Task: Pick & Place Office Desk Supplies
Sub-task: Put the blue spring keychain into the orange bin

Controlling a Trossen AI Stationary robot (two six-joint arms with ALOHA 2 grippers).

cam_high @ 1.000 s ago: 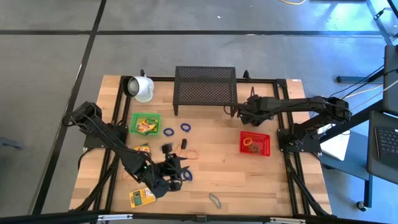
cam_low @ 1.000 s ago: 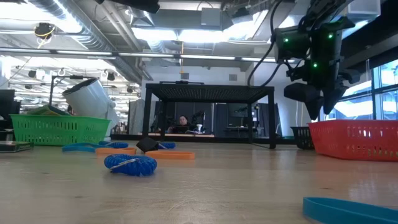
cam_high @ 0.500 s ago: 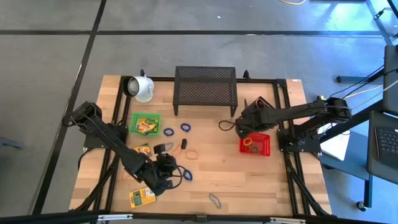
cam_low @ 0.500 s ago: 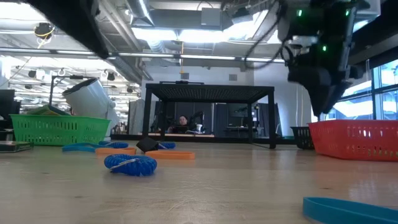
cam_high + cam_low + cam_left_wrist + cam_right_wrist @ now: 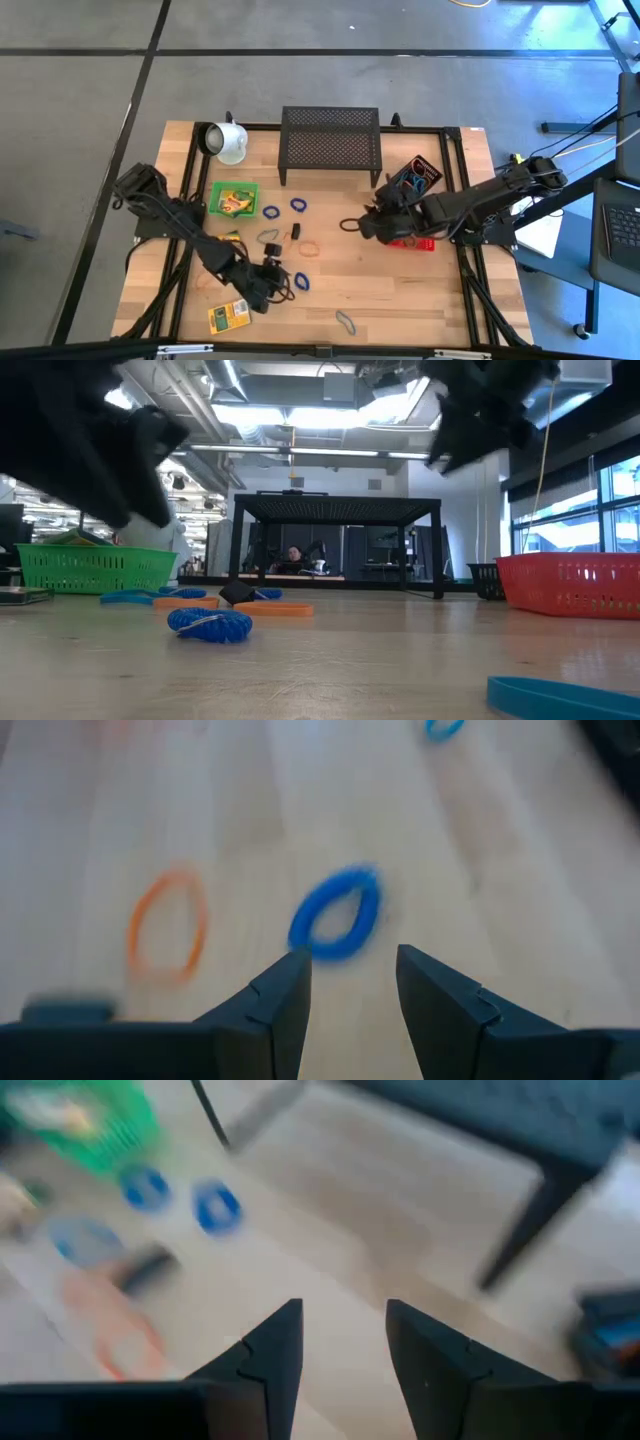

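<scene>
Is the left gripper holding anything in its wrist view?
No: the left gripper has its jaws apart with only bare table between them, and the blue band lies on the wood just ahead.

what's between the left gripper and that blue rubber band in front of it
Nothing visible. In the left wrist view the left gripper is open and empty, with bare wood between its fingers and the blue rubber band just ahead. The orange rubber band lies off to one side, apart from it.

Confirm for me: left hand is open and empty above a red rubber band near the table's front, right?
Not quite. The band ahead of the left hand is a blue rubber band, not red; an orange loop lies beside it. The left wrist view shows this. The hand is open and empty, as you said.
</scene>
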